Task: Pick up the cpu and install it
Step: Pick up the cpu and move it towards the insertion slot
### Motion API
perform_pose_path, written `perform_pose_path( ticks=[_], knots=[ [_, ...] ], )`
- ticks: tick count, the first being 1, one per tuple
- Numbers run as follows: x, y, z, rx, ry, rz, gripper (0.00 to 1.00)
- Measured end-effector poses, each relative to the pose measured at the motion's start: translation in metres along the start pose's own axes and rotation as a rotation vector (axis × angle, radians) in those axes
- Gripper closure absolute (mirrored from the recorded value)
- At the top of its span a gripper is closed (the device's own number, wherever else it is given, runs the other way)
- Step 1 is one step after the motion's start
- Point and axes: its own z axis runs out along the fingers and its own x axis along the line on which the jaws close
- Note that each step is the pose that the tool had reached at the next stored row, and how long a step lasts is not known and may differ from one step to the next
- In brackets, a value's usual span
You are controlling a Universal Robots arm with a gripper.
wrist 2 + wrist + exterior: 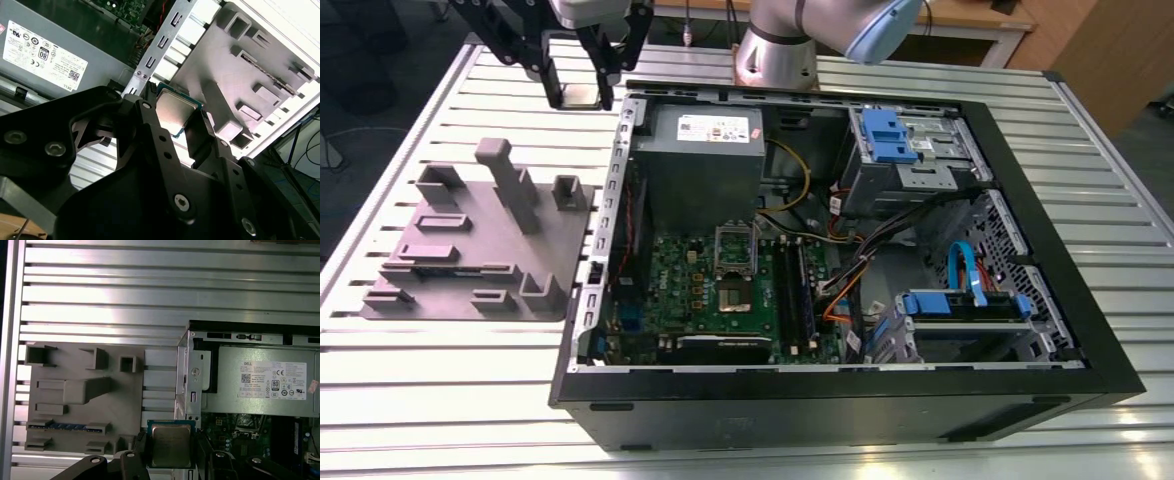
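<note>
The cpu point(171, 442) is a small square chip with a silvery top and a blue-green rim, and it sits clamped between my two black fingers. It also shows in the second wrist view as the cpu point(172, 105), held edge to edge. My gripper point(582, 90) hangs above the slatted table, just outside the back corner of the open computer case on the exterior view's left. It is shut on the chip in both wrist views point(175, 117) point(171, 452). The green motherboard point(700, 290) lies inside the case, with its socket point(734, 293) uncovered and its frame tipped up.
A grey fixture plate point(480, 240) with upright blocks lies on the table at the exterior view's left of the case. The grey power supply box point(700, 150) sits inside the case near my gripper. Cables and blue drive brackets point(961, 305) crowd the case's other side. The case walls point(620, 170) stand up.
</note>
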Motion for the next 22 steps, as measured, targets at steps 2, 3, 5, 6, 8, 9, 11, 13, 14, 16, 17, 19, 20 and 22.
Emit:
perform_pose_path(
  ticks=[2,3,5,6,8,9,11,13,14,16,17,19,20,22],
  knots=[
    [-0.0006,0.0000,0.0000,0.0000,0.0001,0.000,0.53],
    [-0.0008,0.0000,0.0000,0.0000,0.0000,0.000,0.53],
    [-0.0013,0.0000,0.0000,0.0000,0.0000,0.000,0.53],
    [-0.0016,0.0000,0.0000,-0.0001,-0.0001,0.000,0.53],
    [-0.0021,0.0000,-0.0001,0.0000,0.0001,0.000,0.53],
    [-0.0024,0.0000,-0.0001,0.0000,0.0000,0.000,0.53],
    [-0.0029,-0.0001,0.0000,0.0000,0.0000,0.000,0.53],
    [-0.0034,-0.0001,-0.0001,0.0000,0.0001,0.000,0.53],
    [-0.0037,-0.0001,0.0000,0.0000,0.0000,0.000,0.53],
    [-0.0042,-0.0001,-0.0001,0.0000,0.0000,0.000,0.53],
    [-0.0044,-0.0001,-0.0001,0.0000,0.0000,0.000,0.53],
    [-0.0049,-0.0001,-0.0001,0.0000,0.0000,0.000,0.53],
    [-0.0052,-0.0001,-0.0001,0.0000,0.0000,0.000,0.53],
    [-0.0057,-0.0001,-0.0001,0.0000,0.0000,0.000,0.53]
  ],
)
